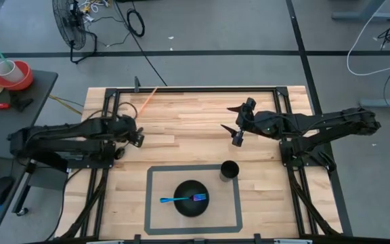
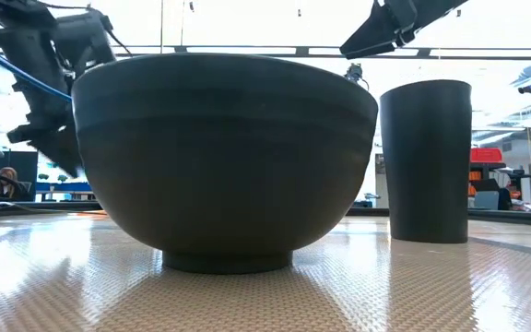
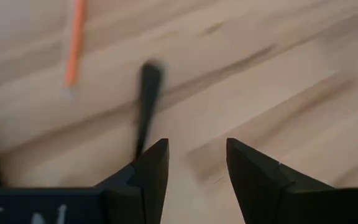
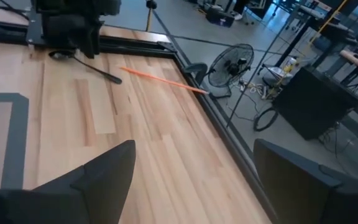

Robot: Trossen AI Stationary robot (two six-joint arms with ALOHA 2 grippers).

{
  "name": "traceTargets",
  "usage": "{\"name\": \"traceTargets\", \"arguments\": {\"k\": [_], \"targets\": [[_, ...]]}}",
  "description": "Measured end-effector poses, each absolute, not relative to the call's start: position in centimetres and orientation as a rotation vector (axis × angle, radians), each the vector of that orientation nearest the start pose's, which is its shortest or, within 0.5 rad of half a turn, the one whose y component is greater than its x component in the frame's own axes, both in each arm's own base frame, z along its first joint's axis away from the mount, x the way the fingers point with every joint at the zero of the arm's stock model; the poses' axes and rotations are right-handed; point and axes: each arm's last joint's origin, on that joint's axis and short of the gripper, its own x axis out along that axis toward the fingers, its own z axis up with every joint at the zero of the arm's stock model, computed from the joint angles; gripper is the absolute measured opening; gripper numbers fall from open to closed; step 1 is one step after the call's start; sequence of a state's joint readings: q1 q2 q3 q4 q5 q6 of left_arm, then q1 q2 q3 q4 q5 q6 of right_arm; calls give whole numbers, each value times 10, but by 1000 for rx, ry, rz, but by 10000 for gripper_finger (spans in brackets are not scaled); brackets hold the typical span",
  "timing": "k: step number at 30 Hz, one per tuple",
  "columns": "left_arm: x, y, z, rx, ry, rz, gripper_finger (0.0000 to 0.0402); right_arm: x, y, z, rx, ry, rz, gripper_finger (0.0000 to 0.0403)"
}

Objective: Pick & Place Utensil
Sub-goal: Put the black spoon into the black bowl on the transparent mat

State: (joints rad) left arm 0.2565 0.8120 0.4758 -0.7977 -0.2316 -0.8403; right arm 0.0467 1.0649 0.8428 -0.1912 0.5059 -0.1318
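A blue fork (image 1: pixel 181 199) lies across the black bowl (image 1: pixel 191 203), its handle sticking out over the rim toward the table's left. A black cup (image 1: pixel 229 171) stands upright to the right of the bowl and a little farther back. A black utensil (image 3: pixel 146 99) lies flat on the wood just off the outer side of one finger of my left gripper (image 3: pixel 194 146), not between the fingers. An orange stick (image 3: pixel 74 43) lies beyond it. My left gripper (image 1: pixel 141 139) is open at mid-left. My right gripper (image 1: pixel 237 125) hangs wide open, above the table, beyond the cup.
The bowl (image 2: pixel 224 157) and cup (image 2: pixel 427 161) stand inside a grey taped rectangle (image 1: pixel 149 196) near the near edge. A black frame rail (image 4: pixel 166 50) borders the far and side edges. Bare wood (image 1: pixel 188 125) lies between the two arms. A fan (image 4: pixel 232 65) stands on the floor past the far edge.
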Motion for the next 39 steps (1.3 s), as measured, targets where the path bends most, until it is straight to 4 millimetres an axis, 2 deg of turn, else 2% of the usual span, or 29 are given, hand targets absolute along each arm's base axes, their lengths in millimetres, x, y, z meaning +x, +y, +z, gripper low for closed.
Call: {"name": "traceTargets", "arguments": {"k": [7, 14, 25, 28, 39], "targets": [[131, 41, 168, -768, 1016, 983, 165, 230, -3, 301, -242, 434, -424, 327], [130, 40, 150, -783, 1231, 1081, 165, 230, -3, 301, -216, 432, -428, 327], [137, 40, 134, -785, 1377, 1064, 163, 230, -3, 300, -198, 435, -419, 327], [138, 40, 132, -789, 1407, 1051, 145, 230, -2, 300, -195, 436, -401, 327], [137, 41, 131, -754, 1407, 1078, 21, 229, -2, 299, -196, 442, -398, 327]]}}
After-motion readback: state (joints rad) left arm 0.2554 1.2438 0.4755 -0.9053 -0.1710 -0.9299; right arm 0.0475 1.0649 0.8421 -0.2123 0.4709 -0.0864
